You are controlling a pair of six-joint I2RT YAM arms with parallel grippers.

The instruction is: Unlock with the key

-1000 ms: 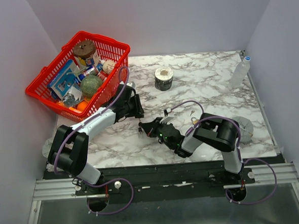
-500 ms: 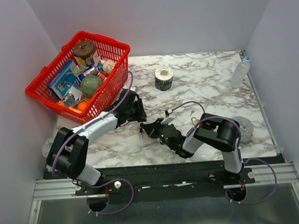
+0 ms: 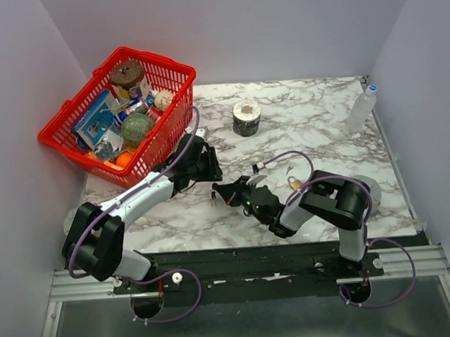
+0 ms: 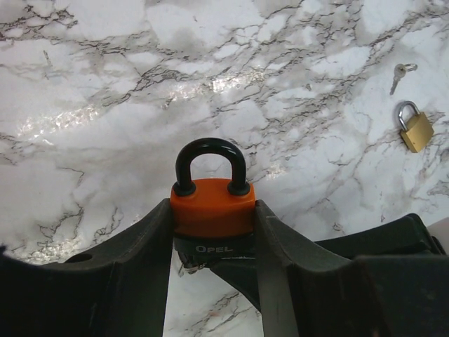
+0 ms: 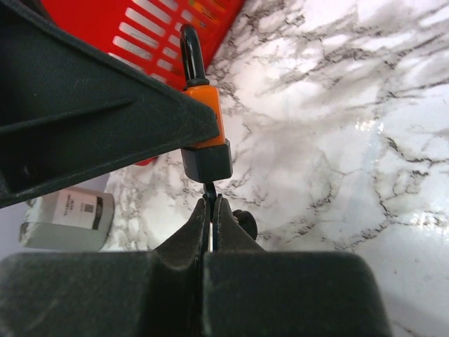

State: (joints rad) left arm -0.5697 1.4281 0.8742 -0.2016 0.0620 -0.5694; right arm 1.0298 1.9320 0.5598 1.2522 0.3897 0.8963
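Moved: in the top view the left gripper (image 3: 204, 159) has drifted slightly toward the right; the right gripper (image 3: 226, 193) has hardly moved, and the two now meet at frame centre
Meaning: I judge that lock and key are being lined up, with insertion just begun or about to begin; no turn shows, and both shackle legs sit in the body
Right gripper: its fingers are pressed together on the key (image 5: 210, 188), lower centre of the right wrist view; the key's far end touches the black underside of the orange-and-black padlock (image 5: 204, 133)
Left gripper: its fingers clamp the orange-and-black padlock from both sides, shackle upward, at the centre of the left wrist view
Farther off: a brass padlock (image 4: 416, 128) and a loose silver key (image 4: 399, 73) lie apart on the marble table (image 4: 105, 84) at the right edge; a red basket (image 5: 168, 28) fills the upper left of the right wrist view
Hidden: the keyhole and blade; I cannot tell whether the blade is inside; the key's head is buried between the fingers
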